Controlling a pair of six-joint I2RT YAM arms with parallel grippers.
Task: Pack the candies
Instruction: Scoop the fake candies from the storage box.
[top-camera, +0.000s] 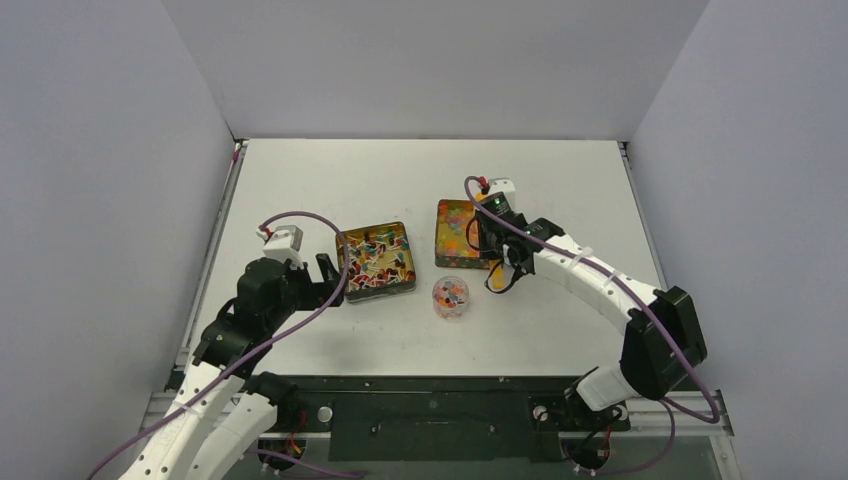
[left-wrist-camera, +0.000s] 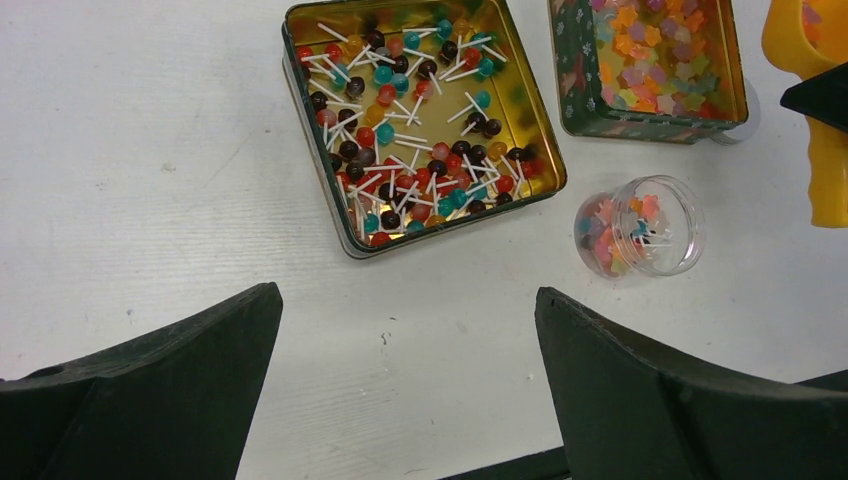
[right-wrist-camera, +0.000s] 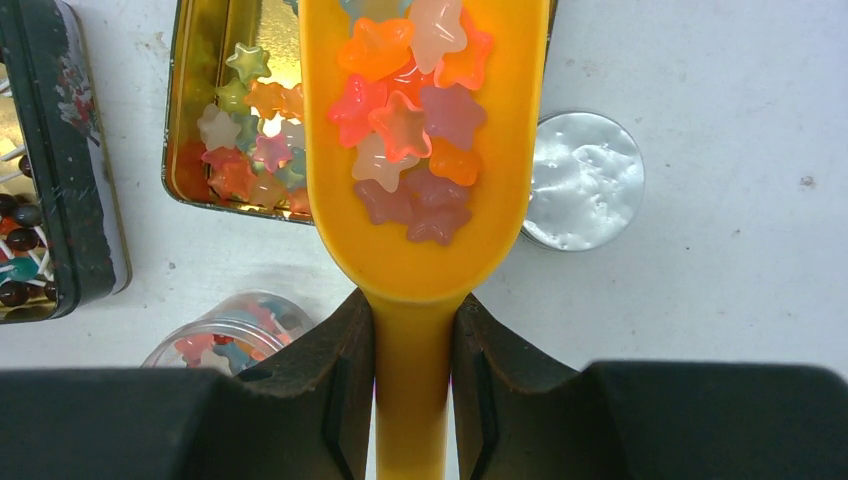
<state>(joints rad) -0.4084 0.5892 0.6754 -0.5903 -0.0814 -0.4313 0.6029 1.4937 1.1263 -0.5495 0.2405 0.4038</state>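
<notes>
The candies come in two sorts: translucent star-shaped jellies (right-wrist-camera: 410, 130) in orange, pink, purple and pale yellow, glossy and lying close against one another, and small round lollipops (left-wrist-camera: 410, 140) in red, teal and dark brown on thin white sticks. A heap of the stars lies in the bowl of an orange scoop (right-wrist-camera: 420, 265) at the upper centre of the right wrist view, over the near edge of their gold-lined tin (right-wrist-camera: 178, 100); more stars cover that tin's floor. The lollipops crowd a second tin (left-wrist-camera: 300, 110) at the upper middle of the left wrist view. Below and between the two tins in the overhead view stands a small clear jar (top-camera: 452, 297), open and holding some mixed-coloured candies (its silver lid (right-wrist-camera: 585, 180) lies flat on the table (top-camera: 330, 180) just beside the star tin). I judge the packing under way but not near done: the jar looks only partly filled, the scoop's load is not yet tipped in, both tins hold plenty, and the lid is off. The right gripper (right-wrist-camera: 412, 340) has its fingers clamped on the scoop's handle. The left gripper (left-wrist-camera: 405, 330) hangs at the lower left of the lollipop tin, fingers spread wide and holding nothing.
</notes>
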